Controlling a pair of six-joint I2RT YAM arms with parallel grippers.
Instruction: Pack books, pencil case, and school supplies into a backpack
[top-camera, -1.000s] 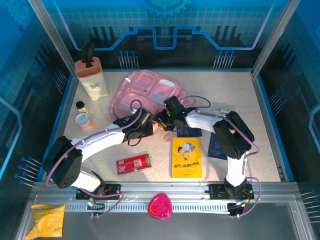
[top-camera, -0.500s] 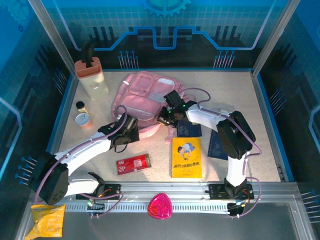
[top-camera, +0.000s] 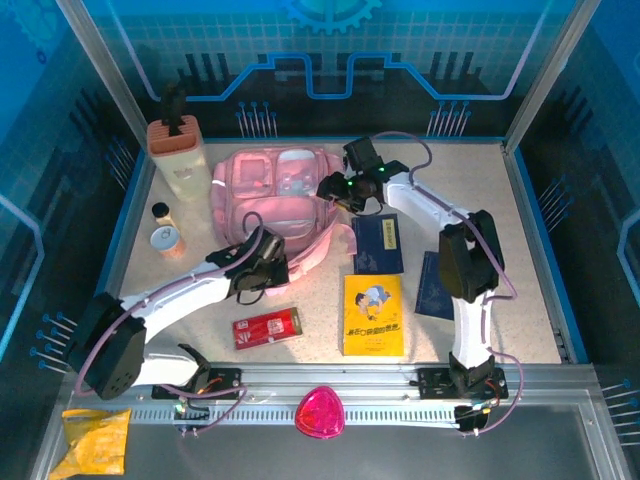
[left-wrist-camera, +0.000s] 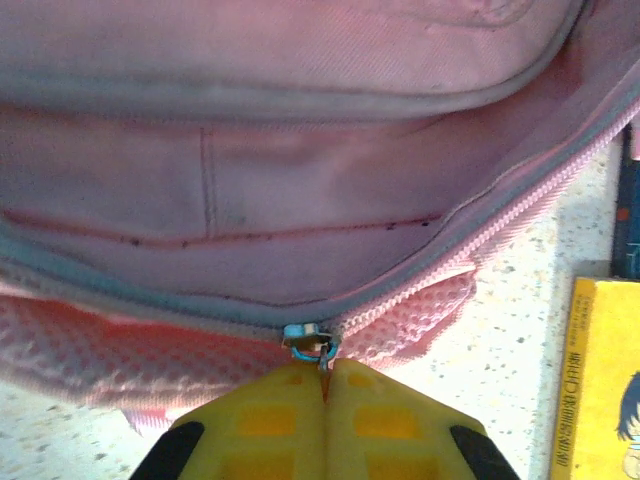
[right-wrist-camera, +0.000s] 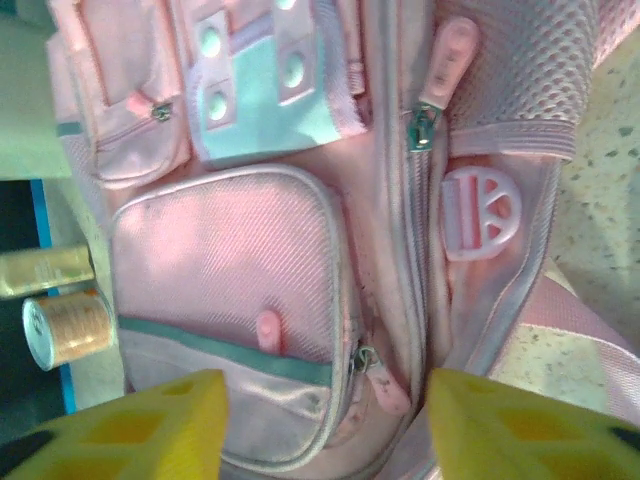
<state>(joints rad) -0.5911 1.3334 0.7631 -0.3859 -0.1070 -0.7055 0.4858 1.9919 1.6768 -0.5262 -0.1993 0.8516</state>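
Observation:
The pink backpack (top-camera: 268, 190) lies at the back middle of the table, front pockets up. My left gripper (top-camera: 268, 266) sits at its near edge, shut on the main zip's pull (left-wrist-camera: 322, 356) just below the blue slider (left-wrist-camera: 304, 338). My right gripper (top-camera: 336, 187) hovers open over the backpack's right side (right-wrist-camera: 250, 250), with nothing between its fingers (right-wrist-camera: 140, 430). The yellow book (top-camera: 373, 315) lies near the front. A navy book with gold lettering (top-camera: 378, 243) lies just behind it, and a second navy book (top-camera: 435, 285) lies to its right. The red pencil case (top-camera: 267, 327) lies at the front left. The school supplies are in view.
A tall beige box with a black top (top-camera: 180, 152) stands at the back left, with two small jars (top-camera: 163, 238) beside the backpack. A pink object (top-camera: 320, 412) and a yellow bag (top-camera: 95, 440) rest on the front rail, off the table.
My right gripper has opened and moved away toward the back. The backpack has shifted left and now lies flatter. My left gripper stays shut on the zip pull near the front edge.

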